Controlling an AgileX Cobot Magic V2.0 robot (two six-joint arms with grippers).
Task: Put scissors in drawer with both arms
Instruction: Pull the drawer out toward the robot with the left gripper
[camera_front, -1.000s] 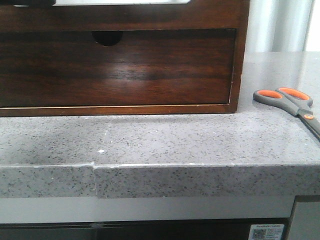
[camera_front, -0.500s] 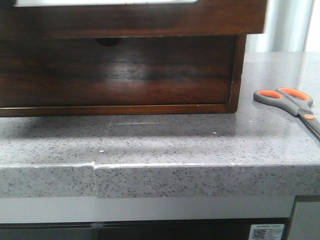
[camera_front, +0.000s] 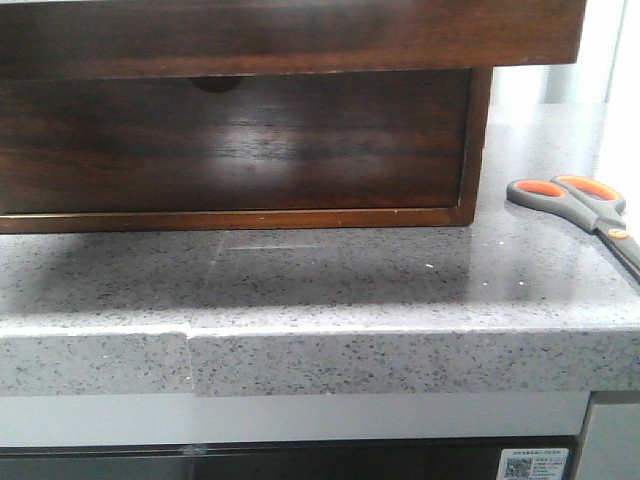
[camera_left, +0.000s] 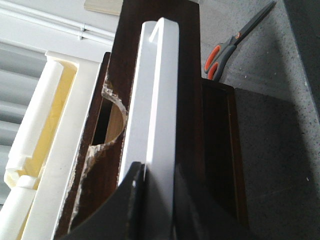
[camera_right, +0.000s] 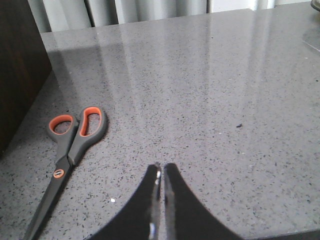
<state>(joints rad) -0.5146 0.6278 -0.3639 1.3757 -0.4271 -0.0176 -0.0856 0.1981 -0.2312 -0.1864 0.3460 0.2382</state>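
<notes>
Gripping the drawer (camera_left: 160, 95) by its front edge, the left gripper (camera_left: 150, 192) has its fingers closed over the white inner lip, and the drawer juts out of the cabinet (camera_front: 478, 150), so the opening step looks largely done. Right of the cabinet, the scissors (camera_front: 575, 205) lie flat on the desk (camera_front: 330, 280), near the cabinet's side but not touching it, untouched. The right gripper (camera_right: 161, 192) hovers above the desk beside them, its fingers nearly shut on nothing. Left to do: pick up the scissors and drop them inside. Nothing I can see blocks that path; the pulled-out drawer overhangs the desk.
</notes>
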